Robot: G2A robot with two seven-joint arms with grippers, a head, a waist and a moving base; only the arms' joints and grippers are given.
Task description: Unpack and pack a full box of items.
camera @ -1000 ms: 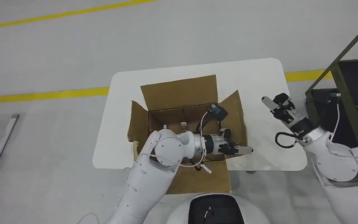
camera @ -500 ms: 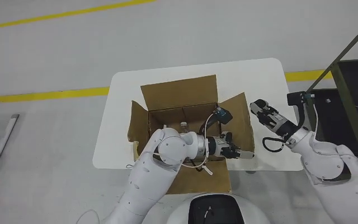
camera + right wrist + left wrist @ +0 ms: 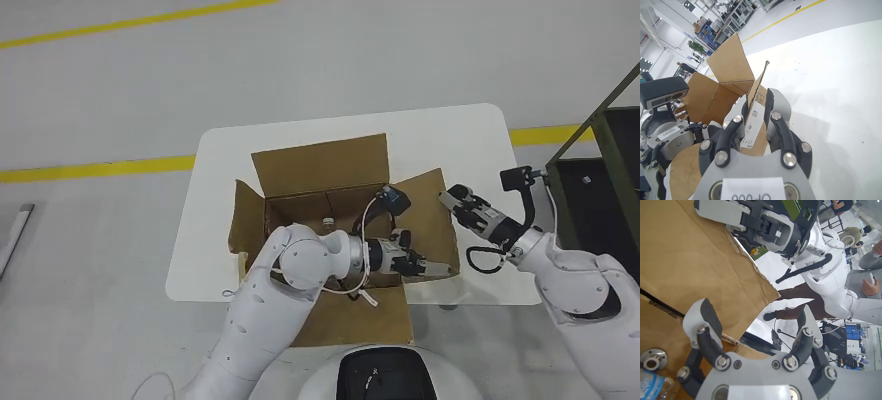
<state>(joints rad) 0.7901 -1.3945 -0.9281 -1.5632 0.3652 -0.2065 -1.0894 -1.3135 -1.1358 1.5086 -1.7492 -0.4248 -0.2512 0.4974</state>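
My left arm lies across the near side of the open box, with my left gripper pointing out over its right wall, at the near end of the right flap. My right gripper sits at that flap's outer edge; whether its fingers are closing on it, I cannot tell. The box stands mid-table, four flaps spread. A yellow line crosses the floor behind it.
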